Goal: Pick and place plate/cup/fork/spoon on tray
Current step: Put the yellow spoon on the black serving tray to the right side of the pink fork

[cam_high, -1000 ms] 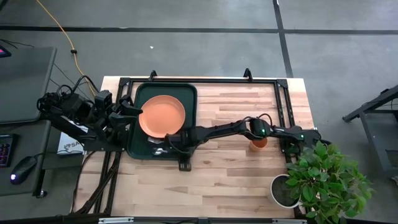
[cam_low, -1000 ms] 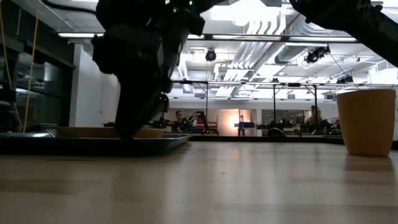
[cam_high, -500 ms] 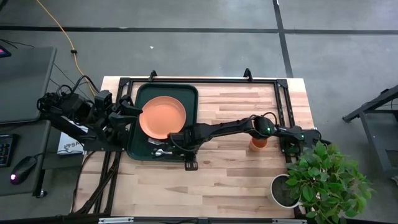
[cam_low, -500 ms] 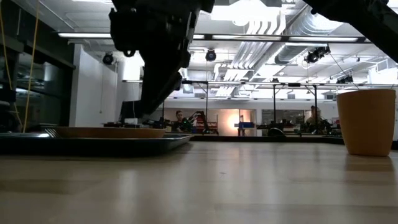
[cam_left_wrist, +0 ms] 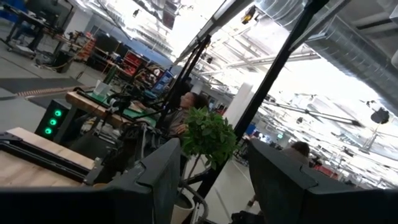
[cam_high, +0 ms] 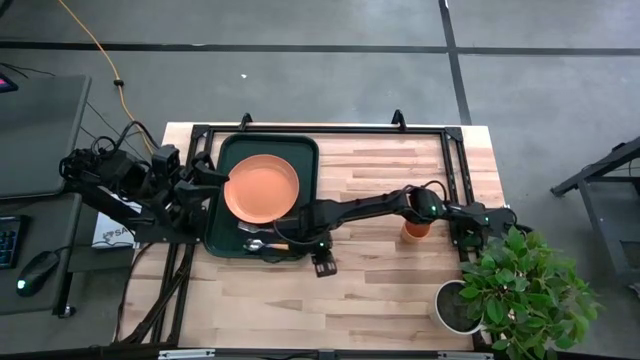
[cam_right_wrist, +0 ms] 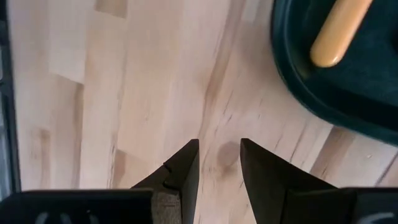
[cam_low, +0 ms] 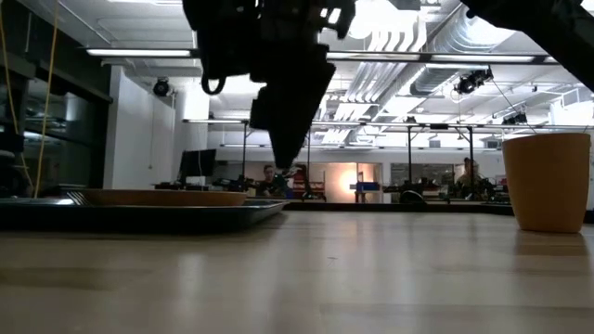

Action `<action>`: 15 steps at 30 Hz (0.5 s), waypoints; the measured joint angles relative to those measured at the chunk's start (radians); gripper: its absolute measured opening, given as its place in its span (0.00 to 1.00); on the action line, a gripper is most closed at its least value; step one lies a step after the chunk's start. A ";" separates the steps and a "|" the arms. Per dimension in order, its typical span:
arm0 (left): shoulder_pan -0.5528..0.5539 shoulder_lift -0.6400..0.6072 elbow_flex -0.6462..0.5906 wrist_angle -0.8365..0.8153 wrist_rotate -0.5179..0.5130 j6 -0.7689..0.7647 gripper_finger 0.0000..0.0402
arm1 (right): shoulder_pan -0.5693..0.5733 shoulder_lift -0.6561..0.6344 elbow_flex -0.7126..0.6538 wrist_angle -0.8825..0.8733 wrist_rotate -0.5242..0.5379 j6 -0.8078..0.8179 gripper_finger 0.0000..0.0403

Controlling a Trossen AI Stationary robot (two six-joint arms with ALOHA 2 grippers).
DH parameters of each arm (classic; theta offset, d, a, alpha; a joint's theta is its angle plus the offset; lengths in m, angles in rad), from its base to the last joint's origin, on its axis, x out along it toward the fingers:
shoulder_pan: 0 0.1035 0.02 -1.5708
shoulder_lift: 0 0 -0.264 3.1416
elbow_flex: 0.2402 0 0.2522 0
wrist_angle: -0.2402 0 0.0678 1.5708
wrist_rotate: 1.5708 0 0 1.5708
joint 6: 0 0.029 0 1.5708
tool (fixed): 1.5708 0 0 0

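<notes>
High view, round orange plate point(cam_high: 262, 190), rounded dark green tray point(cam_high: 228, 235), striped wood table point(cam_high: 380, 270)

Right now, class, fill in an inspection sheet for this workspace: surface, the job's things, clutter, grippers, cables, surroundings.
Surface: pale wooden table, bare across its middle.
Job's things: plate and spoon on the tray; cup off the tray, upright on the table by the right arm; fork not made out.
Clutter: potted plant at the table's right corner.
Grippers: right gripper above bare wood just off the tray's corner, fingers slightly apart, nothing between them; left gripper waits at the tray's left edge.
Cables: yellow cable on the floor beyond the table.
Surroundings: keyboard and mouse on a desk to the left; a person in the room behind.
</notes>
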 joint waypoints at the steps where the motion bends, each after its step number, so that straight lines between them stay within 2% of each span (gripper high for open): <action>1: 0.000 0.000 0.000 0.002 -0.007 -0.001 0.43 | 0.000 -0.008 0.000 -0.001 -0.001 -0.012 0.27; 4: 0.000 0.000 0.000 0.012 -0.019 0.000 0.43 | -0.011 -0.037 -0.015 -0.002 -0.004 -0.035 0.27; 6: 0.000 -0.002 0.000 0.013 -0.020 0.000 0.43 | -0.022 -0.099 -0.112 0.041 -0.006 -0.024 0.27; 8: 0.000 -0.003 0.000 0.014 -0.020 0.002 0.43 | -0.033 -0.204 -0.295 0.141 -0.018 0.020 0.27; 11: 0.000 -0.005 0.000 0.013 -0.019 0.010 0.43 | -0.031 -0.420 -0.642 0.398 -0.009 0.168 0.27; 15: 0.000 -0.005 0.000 0.012 -0.017 0.033 0.43 | -0.006 -0.717 -1.018 0.715 0.064 0.409 0.27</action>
